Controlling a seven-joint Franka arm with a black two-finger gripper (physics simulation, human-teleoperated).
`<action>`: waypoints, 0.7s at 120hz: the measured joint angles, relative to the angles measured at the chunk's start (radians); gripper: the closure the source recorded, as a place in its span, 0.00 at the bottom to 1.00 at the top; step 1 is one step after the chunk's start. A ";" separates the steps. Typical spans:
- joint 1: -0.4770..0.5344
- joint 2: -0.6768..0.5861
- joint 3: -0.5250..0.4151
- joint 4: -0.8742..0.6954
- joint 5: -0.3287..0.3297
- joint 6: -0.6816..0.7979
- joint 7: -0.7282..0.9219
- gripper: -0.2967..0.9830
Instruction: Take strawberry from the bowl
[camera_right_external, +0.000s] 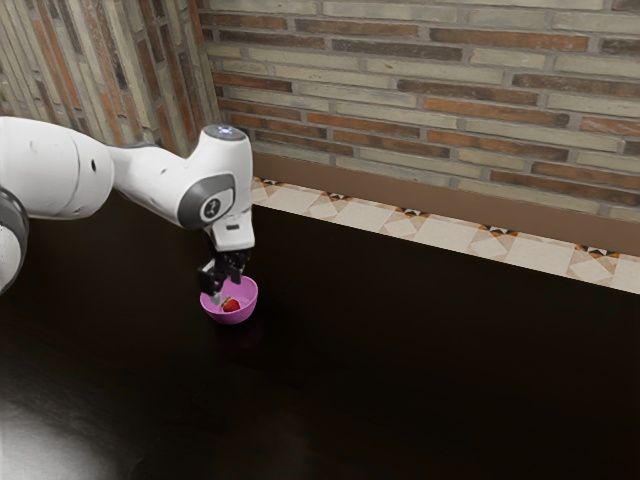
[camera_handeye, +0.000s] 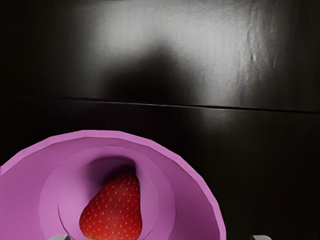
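Reaching in from the exterior view's nine o'clock, with the claw (camera_right_external: 226, 289) spread open and gripping nothing, over the pink bowl (camera_right_external: 236, 318). Can see the strawberry (camera_handeye: 116, 212) inside, resting on the bowl's floor, at six o'clock from the claw in the exterior view. Facing a tiled strip (camera_right_external: 440, 232) toward two o'clock from the bowl, beyond the dark bench (camera_right_external: 400, 370).
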 joint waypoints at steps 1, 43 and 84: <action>0.000 0.003 0.000 0.003 0.000 0.000 0.004 0.42; 0.026 0.076 0.000 0.057 -0.001 0.026 0.152 0.42; 0.029 0.114 0.000 0.080 -0.014 0.055 0.246 0.46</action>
